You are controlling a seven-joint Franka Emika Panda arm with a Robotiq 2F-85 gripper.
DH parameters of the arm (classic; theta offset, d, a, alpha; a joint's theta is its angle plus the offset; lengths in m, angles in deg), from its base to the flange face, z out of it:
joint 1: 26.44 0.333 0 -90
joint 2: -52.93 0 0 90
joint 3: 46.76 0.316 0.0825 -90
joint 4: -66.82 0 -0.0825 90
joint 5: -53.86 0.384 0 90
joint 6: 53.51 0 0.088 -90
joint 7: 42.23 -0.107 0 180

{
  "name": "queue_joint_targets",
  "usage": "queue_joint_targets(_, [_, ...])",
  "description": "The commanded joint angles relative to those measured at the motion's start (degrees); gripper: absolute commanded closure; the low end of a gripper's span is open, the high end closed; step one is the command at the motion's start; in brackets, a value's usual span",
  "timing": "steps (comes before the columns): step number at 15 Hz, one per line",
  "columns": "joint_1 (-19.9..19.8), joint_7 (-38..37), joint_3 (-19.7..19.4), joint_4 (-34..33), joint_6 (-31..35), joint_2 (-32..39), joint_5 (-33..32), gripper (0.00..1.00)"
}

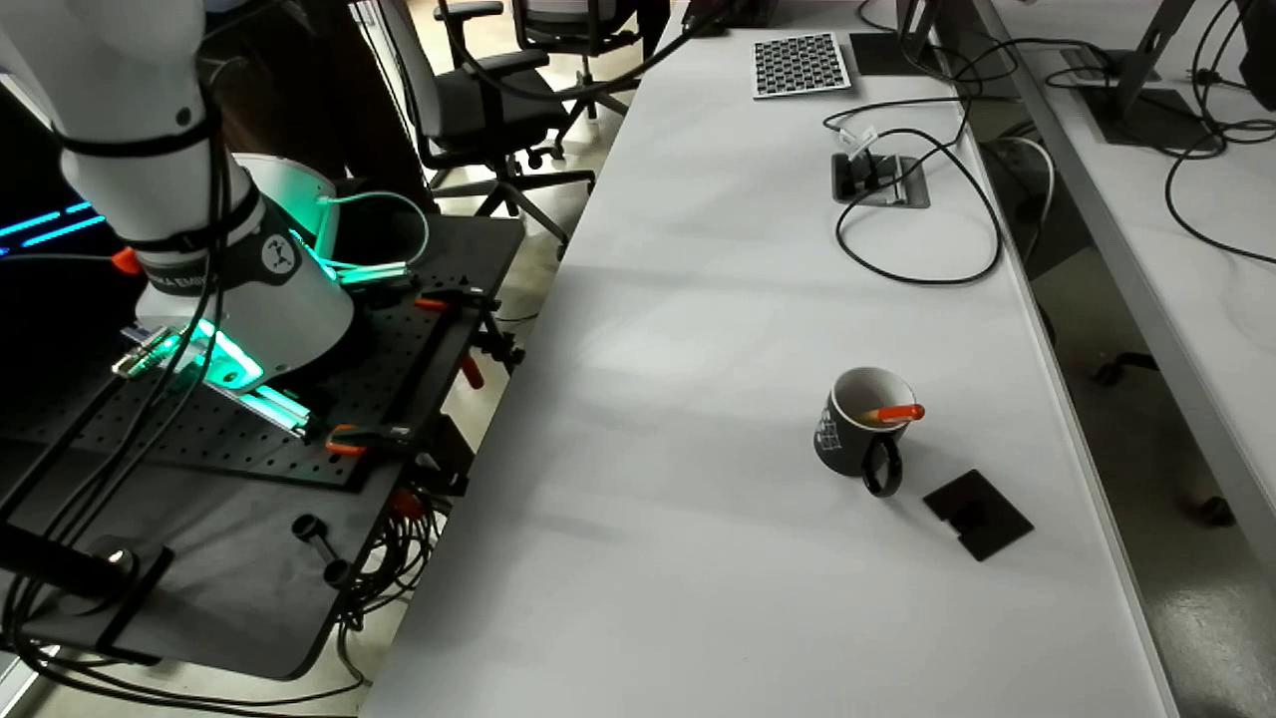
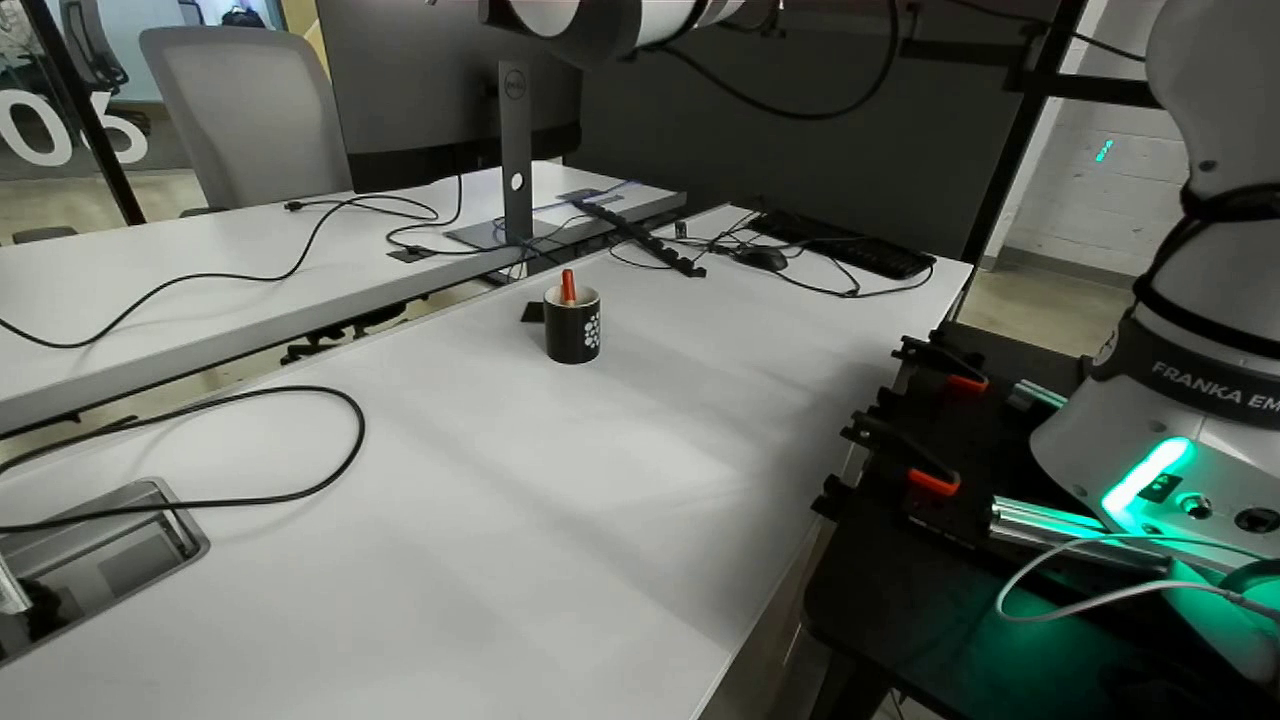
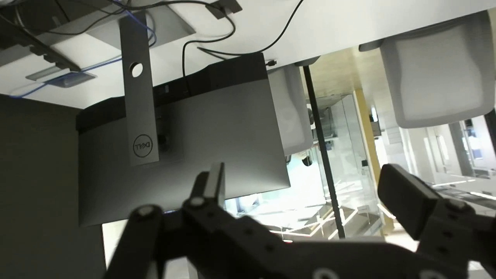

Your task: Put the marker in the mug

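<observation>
- Marker [image 1: 895, 414]: resting inside the mug [image 1: 845, 441], its paler part going down in, its red-orange end sticking up past the rim. Both exterior views are agreeing on this. In an exterior view it is slanting and apparently leaning on the rim; the mug's wall is hiding the lower tip, so cannot tell whether it is touching bottom.
- Mug: standing upright on the table [image 1: 658, 558], not tipping under the marker.
- Flat black square [image 1: 979, 515]: lying on the table just beside the mug, apart from it; playing no part in the task, by my reading.
- Gripper [image 3: 304, 186]: in the wrist view, jaws standing well apart, released, grasping nothing. It is facing a monitor [image 3: 217, 135], with neither marker nor mug showing in that view.
- Arm [image 2: 610, 28]: crossing the top edge of an exterior view, well above the table.
- Progress, judged from this: placing is looking complete, since the marker is sitting in the mug and the gripper is holding nothing. Nothing of the task seems to be waiting. Parking the arm is probably all that is remaining; knocking the mug is the one risk worth watching.
</observation>
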Motion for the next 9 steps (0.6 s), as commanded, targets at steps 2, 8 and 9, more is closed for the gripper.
queue_joint_targets(2, [-5.2, 5.3, 5.4, 1.1, -1.9, -15.0, -7.0, 0.00])
queue_joint_targets(8, [-12.7, 6.0, 12.9, 2.8, -5.0, -22.8, -10.4, 0.00])
queue_joint_targets(9, [-13.7, 5.6, 13.9, 3.2, -5.4, -23.3, -10.5, 0.00])
